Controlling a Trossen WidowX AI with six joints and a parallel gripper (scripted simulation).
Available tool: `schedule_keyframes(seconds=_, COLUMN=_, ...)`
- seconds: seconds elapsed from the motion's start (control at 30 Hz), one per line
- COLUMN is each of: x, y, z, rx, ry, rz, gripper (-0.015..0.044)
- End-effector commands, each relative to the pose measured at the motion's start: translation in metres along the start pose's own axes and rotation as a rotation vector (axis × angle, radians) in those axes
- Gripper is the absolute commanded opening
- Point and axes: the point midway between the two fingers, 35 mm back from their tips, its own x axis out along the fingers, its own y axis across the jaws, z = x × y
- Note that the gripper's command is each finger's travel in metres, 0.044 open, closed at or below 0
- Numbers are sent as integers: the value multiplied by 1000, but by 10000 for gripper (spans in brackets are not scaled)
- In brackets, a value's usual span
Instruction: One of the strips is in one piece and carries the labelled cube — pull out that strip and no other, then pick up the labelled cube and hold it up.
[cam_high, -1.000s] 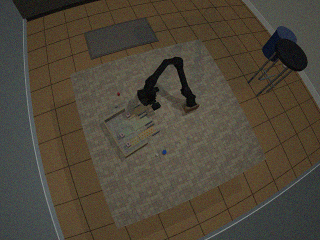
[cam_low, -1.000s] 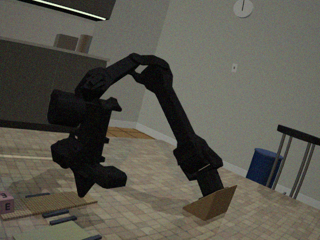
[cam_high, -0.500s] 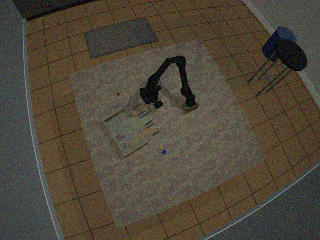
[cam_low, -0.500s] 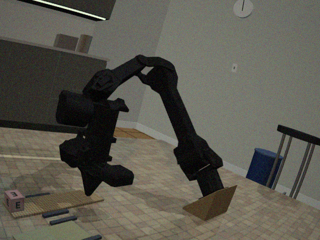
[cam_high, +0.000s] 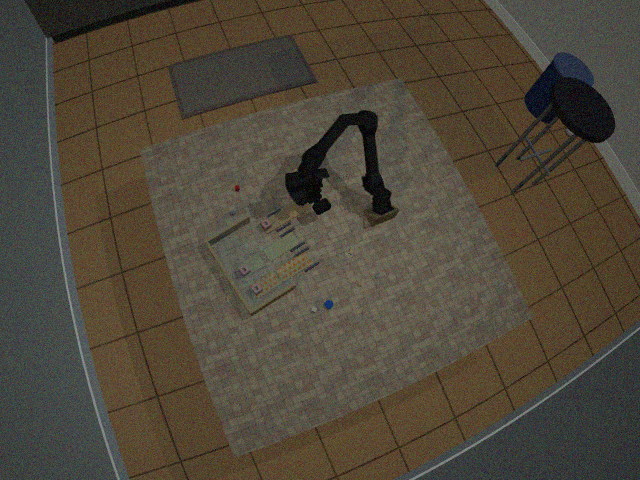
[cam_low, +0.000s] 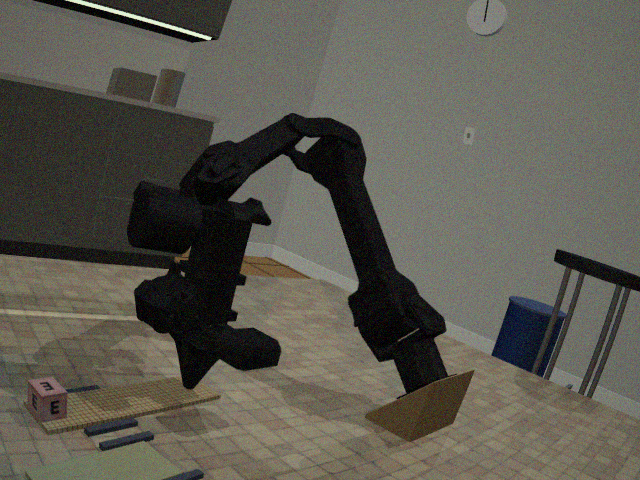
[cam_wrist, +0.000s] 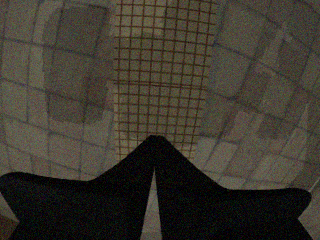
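The floor mat, a broad surface patterned in small pale tiles, carries everything here. On it the black arm (cam_low: 356, 217) rises from a tan wedge base (cam_low: 429, 403) and folds over so that its jaws (cam_low: 192, 381) point straight down at the near end of a tan gridded strip (cam_low: 129, 400). The jaws are pressed fully together with nothing between them; in the wrist view the fingers meet in a single point over the strip's end, though whether they touch it cannot be told. A shallow tray (cam_high: 227, 273) lies farther out, with more strips and two pink cubes in it. The pink labelled cube (cam_low: 47, 398), marked with an E, sits on the far end of the gridded strip, well apart from the jaws. Short dark bars (cam_low: 111, 426) lie just beside the strip.
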Motion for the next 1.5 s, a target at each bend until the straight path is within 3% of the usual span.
schedule_keyframes(seconds=0.0, x=6, y=2, z=-13, rx=-9, ry=30, rz=3, gripper=0)
schedule_keyframes(seconds=0.57, x=6, y=2, z=-14, rx=-9, ry=30, rz=3, gripper=0)
schedule_keyframes(seconds=0.73, x=-39, y=0, z=-4, rx=-9, ry=28, rz=6, gripper=0)
schedule_keyframes(seconds=0.9, x=-41, y=0, z=-4, rx=-9, ry=30, rz=6, gripper=0)
schedule_keyframes(seconds=1.47, x=-42, y=2, z=54, rx=-55, ry=27, rz=7, gripper=440)
